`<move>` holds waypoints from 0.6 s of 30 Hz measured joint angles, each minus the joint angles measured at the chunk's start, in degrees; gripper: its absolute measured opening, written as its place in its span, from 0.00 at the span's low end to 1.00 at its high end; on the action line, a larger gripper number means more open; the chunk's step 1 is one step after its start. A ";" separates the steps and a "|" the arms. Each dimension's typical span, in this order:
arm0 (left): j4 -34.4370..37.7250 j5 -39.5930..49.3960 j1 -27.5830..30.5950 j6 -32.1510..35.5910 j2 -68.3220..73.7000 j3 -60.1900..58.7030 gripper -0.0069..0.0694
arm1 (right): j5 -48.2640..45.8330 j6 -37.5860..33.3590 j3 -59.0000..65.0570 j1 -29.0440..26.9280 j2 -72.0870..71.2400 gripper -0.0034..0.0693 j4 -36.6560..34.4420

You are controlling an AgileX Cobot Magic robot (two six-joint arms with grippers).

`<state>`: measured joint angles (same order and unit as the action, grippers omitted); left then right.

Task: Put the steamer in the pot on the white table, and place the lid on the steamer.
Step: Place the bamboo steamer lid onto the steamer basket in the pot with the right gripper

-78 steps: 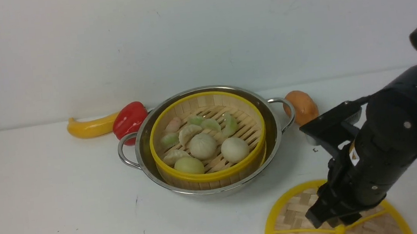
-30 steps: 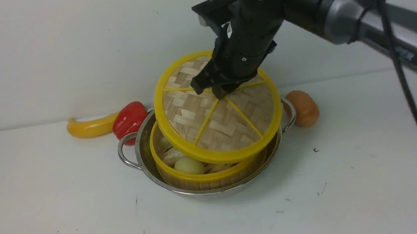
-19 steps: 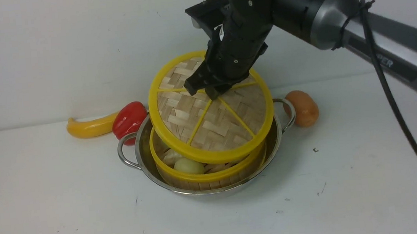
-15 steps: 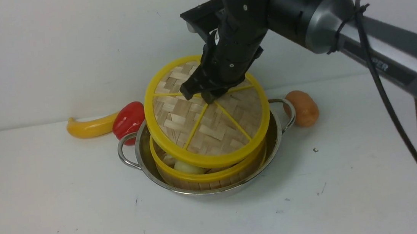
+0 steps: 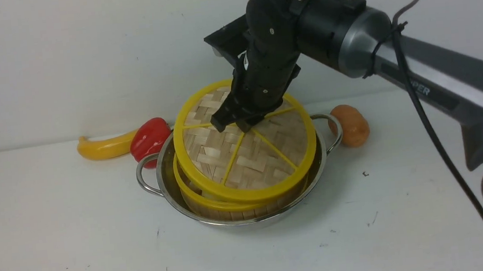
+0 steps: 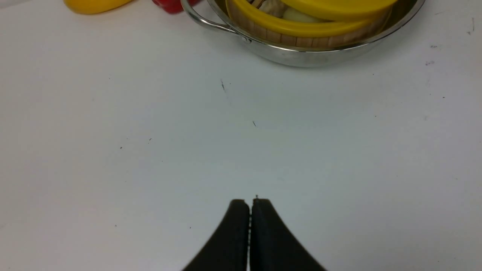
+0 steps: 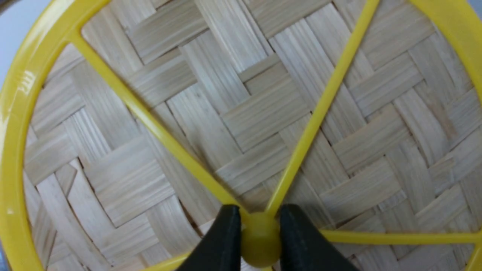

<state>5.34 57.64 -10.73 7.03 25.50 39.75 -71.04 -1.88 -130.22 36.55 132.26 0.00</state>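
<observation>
The steel pot (image 5: pixel 163 169) stands mid-table on the white table (image 5: pixel 78 239), and the steamer (image 5: pixel 212 202) sits inside it. The lid (image 5: pixel 247 152), a woven disc with a yellow rim, hangs tilted just over the steamer, its near edge close to the steamer's rim. My right gripper (image 5: pixel 237 125) is shut on the lid's central knob (image 7: pixel 260 241), both fingers pressed to its sides. In the left wrist view my left gripper (image 6: pixel 250 203) is shut and empty, high over bare table in front of the pot (image 6: pixel 301 56); the steamer (image 6: pixel 293 30) shows there too.
A yellow banana-like fruit (image 5: pixel 103 148) and a red pepper (image 5: pixel 149 140) lie left of the pot. An orange-brown potato (image 5: pixel 351 126) lies by the pot's right handle. The right arm (image 5: pixel 417 74) reaches across from the right, a black cable hanging from it.
The right gripper has carried the lid from the near right of the table up over the pot. In the last second it has lowered it and brought it nearer to level above the steamer.
</observation>
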 joint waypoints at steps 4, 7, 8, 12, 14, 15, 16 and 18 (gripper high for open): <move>0.00 0.00 0.00 0.00 0.00 0.00 0.09 | 0.00 -1.26 0.00 0.00 0.12 0.24 -0.34; 0.00 0.00 0.00 0.00 0.00 0.00 0.09 | 0.00 -1.54 0.00 0.00 0.56 0.24 -0.70; 0.00 0.00 0.00 0.00 0.00 0.00 0.09 | 0.00 -1.76 0.00 0.00 0.83 0.24 -0.98; -0.08 0.00 0.00 0.00 0.00 0.00 0.09 | 0.00 -2.39 0.00 0.02 1.79 0.24 -1.36; -0.08 0.00 0.00 0.00 0.00 0.00 0.09 | -0.06 -2.94 0.00 0.02 2.21 0.24 -1.47; -0.08 0.00 0.00 0.00 0.00 0.00 0.09 | -0.06 -3.20 0.00 0.02 2.34 0.24 -1.53; -0.08 0.00 0.00 0.00 0.00 0.00 0.09 | -0.06 -3.28 0.00 0.07 2.40 0.24 -1.55; -0.08 0.00 0.00 0.00 0.00 0.00 0.09 | 0.12 -3.46 0.00 0.07 2.45 0.24 -1.55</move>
<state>5.26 57.64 -10.73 7.03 25.50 39.75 -70.93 -5.34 -130.22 36.61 134.71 -1.55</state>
